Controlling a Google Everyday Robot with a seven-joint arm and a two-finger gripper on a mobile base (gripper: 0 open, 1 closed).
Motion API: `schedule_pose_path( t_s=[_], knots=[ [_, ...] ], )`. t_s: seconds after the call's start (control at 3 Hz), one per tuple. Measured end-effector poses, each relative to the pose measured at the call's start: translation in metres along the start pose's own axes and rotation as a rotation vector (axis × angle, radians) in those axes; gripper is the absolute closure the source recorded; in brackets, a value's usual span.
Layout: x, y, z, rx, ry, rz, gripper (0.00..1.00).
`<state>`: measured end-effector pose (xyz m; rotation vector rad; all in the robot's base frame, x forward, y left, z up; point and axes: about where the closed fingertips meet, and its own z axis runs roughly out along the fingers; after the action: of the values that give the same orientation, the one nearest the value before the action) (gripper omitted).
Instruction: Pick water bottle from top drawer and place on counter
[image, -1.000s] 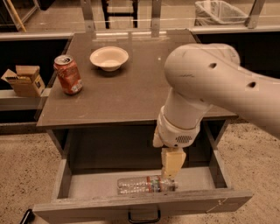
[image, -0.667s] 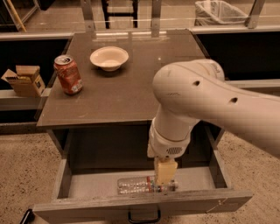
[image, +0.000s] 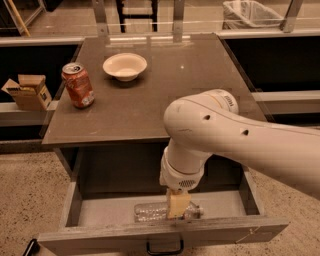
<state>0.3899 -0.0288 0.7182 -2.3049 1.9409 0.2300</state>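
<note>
The water bottle (image: 150, 212), clear and crinkled, lies on its side in the open top drawer (image: 100, 209), near the front panel with the dark handle (image: 164, 248). My gripper (image: 178, 205), a yellowish tip below the white wrist, is down inside the drawer and right over the bottle's right half, hiding that part. The big white arm reaches in from the right and covers the drawer's right middle. The counter (image: 150, 105) is the dark glossy top above the drawer.
A red soda can (image: 78, 85) stands at the counter's left edge and a white bowl (image: 125, 66) sits at its back left. A cardboard box (image: 29, 92) rests on a ledge at the left. A wire bin (image: 252, 14) is at the far right.
The arm has swung left and sunk lower, bringing the gripper from just right of the bottle down onto it. The bottle has not moved.
</note>
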Motion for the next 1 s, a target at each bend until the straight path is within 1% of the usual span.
schedule_pose_path(
  t_s=[0.33,1.0],
  knots=[
    [0.000,-0.015,0.008,0.030,-0.005,-0.022,0.38],
    [0.004,-0.019,0.039,-0.011,-0.021,-0.072,0.39]
  ],
)
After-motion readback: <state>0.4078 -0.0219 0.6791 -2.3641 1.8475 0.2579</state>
